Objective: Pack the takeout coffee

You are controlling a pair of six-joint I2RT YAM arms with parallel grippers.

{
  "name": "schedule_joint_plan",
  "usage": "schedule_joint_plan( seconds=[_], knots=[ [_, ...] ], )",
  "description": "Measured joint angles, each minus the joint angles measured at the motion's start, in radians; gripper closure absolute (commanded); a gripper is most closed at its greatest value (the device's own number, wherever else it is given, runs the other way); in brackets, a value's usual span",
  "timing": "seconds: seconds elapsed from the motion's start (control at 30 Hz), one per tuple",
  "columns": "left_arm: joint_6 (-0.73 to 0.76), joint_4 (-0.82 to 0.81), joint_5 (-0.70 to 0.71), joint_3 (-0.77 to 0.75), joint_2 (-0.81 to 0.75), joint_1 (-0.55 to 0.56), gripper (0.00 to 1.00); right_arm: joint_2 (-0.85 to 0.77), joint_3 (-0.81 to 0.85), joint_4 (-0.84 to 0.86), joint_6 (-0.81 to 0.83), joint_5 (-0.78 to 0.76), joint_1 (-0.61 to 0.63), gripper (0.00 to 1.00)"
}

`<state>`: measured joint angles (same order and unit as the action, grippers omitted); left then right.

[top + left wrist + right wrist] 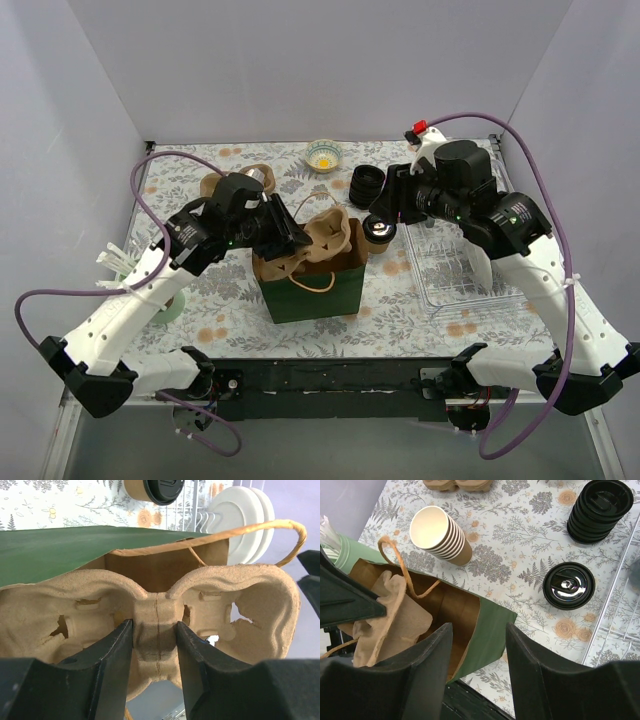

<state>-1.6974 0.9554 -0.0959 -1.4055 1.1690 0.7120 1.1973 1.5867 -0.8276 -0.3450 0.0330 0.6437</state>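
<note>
- The takeout coffee (380,232) stands upright on the floral tablecloth (200,330), a little right of the table's middle. It is just beside the far right corner of the bag, between the bag and the wire dish rack (450,270). Its black lid (568,585) is on, and nothing is touching it.
- The green paper bag (308,290) stands upright with its mouth open, at the middle of the table close to the near edge. Its kraft inside and a twisted paper handle (395,560) are visible.
- The left gripper (154,630) is clamped on the centre ridge of a pulp cup carrier (240,605), with one finger (117,650) pressed to each side. The carrier is held at the bag's mouth; I cannot tell whether its lower edge is already inside.
- The right gripper (479,630) hangs over the right side of the bag. Its jaws are spread and nothing is between them.
- A stack of black lids (367,185) sits beyond the coffee, towards the far edge.
- A stack of lidless paper cups (440,535) stands far-left of the bag, with more pulp carriers (222,185) beside it.
- A small bowl (323,155) sits at the far edge.
- White plates (240,522) stand in the rack.
- A pale green holder (347,555) with white utensils stands near the left edge.
</note>
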Motion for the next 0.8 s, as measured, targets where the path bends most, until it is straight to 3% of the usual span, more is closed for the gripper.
schedule_joint_plan(
  seconds=[0.8],
  knots=[
    [0.023,0.094,0.183,-0.081,0.125,0.133,0.76,-0.084,-0.147,0.050,-0.025,0.043,0.000,0.49]
  ],
)
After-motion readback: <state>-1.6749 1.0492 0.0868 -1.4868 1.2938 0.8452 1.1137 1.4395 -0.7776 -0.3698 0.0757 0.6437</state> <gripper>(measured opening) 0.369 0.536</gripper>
